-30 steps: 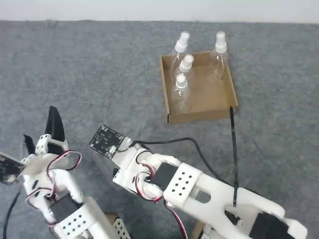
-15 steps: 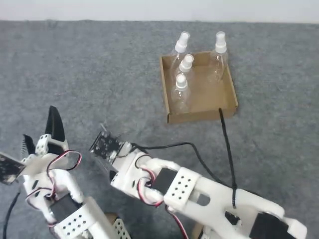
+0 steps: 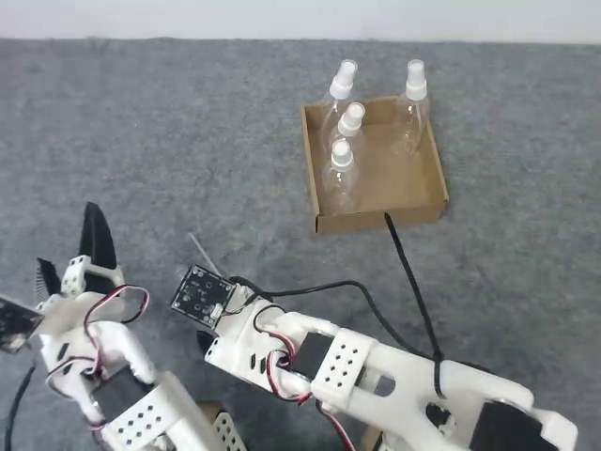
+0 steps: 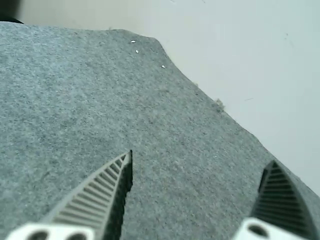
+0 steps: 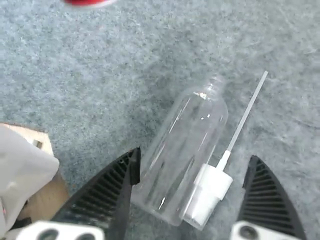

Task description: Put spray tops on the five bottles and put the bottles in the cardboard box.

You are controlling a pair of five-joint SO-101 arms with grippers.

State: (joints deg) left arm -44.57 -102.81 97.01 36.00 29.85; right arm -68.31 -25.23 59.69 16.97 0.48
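High view: a shallow brown cardboard box (image 3: pixel 379 219) sits on the grey carpet (image 3: pixel 169 132), well apart from both arms. It holds four clear plastic bottles (image 3: pixel 340 183), each with a white spray top fitted.

Left wrist view: the left gripper (image 4: pixel 197 187) hangs above the carpet, its ribbed fingers spread wide and empty.

Right wrist view: the right gripper (image 5: pixel 194 156) is spread wide above a fifth clear bottle (image 5: pixel 182 137), which lies uncapped on the carpet. A loose white spray top with a thin dip tube (image 5: pixel 212 187) lies alongside it.
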